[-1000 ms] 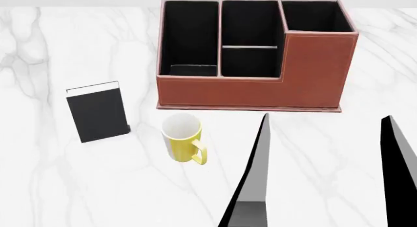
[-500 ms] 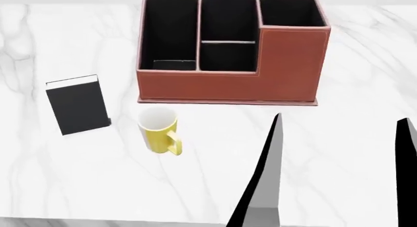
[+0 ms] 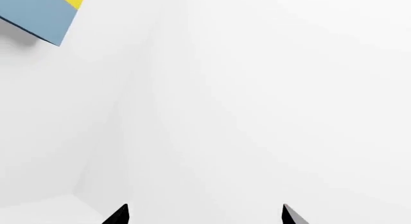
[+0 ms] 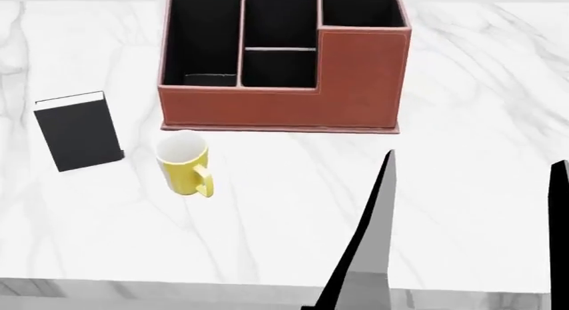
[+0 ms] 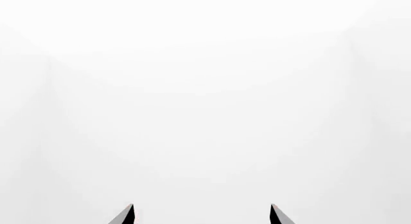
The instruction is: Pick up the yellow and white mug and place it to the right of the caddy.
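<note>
The yellow and white mug stands upright on the white marble table, handle to the front right, just in front of the caddy's left end. The reddish-brown caddy stands at the back middle, its compartments empty. My right gripper is open and empty, its two dark fingers rising from the lower right, well right of the mug. Its wrist view shows only the tips against blank white. My left gripper is open, empty, and out of the head view.
A small black upright book stands left of the mug. The table's front edge runs along the bottom of the head view. A blue and yellow shape shows in a corner of the left wrist view, against white walls.
In the head view the mug, caddy and book have shifted left and upward, and the table's front edge has come into sight. The mug has not moved on the table.
</note>
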Tool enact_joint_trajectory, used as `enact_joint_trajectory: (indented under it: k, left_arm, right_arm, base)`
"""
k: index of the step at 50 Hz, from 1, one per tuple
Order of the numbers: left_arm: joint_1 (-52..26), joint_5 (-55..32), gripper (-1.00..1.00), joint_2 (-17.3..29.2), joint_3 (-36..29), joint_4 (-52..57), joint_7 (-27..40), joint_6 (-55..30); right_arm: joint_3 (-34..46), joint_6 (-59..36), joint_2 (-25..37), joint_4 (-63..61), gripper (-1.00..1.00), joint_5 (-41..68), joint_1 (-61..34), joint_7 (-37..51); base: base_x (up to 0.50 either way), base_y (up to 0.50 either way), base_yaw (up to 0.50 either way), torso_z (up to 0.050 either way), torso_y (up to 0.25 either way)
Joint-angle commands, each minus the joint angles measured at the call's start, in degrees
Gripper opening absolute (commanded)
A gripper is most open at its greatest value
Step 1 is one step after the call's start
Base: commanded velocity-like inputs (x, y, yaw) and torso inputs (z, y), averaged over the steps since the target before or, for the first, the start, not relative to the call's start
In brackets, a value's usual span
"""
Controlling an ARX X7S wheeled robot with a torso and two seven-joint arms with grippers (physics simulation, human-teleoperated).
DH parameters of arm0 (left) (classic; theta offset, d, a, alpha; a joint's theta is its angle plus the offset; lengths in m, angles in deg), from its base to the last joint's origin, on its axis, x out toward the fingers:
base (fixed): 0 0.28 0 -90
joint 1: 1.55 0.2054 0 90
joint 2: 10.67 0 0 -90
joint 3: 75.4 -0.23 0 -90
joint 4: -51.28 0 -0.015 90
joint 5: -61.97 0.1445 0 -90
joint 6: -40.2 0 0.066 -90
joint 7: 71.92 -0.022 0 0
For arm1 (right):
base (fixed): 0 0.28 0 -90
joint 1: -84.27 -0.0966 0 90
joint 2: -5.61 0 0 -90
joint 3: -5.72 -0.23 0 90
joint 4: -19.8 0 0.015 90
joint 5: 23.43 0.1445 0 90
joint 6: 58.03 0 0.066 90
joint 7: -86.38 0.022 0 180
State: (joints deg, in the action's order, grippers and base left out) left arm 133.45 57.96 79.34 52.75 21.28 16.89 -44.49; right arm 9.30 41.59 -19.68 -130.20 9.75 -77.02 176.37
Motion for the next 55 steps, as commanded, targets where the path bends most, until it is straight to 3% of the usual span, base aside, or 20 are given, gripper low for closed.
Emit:
enact_joint_trajectory:
  k: [1, 55]
  left_arm:
    - [0.0, 0.3, 1.00, 0.0, -0.6, 0.0, -0.1, -0.2]
    - [0.0, 0.0, 1.00, 0.0, -0.1, 0.0, -0.7, -0.5]
  right_arm:
    - [-2.5, -1.6, -0.1, 0.0, 1.00, 1.2, 1.5, 0.0]
    - [0.6, -3.2, -0.6, 0.0, 1.00, 1.6, -1.4, 0.0]
  base:
    - [0.41, 0.00, 0.00, 0.000, 0.000]
    - [0.46, 0.00, 0.00, 0.000, 0.001]
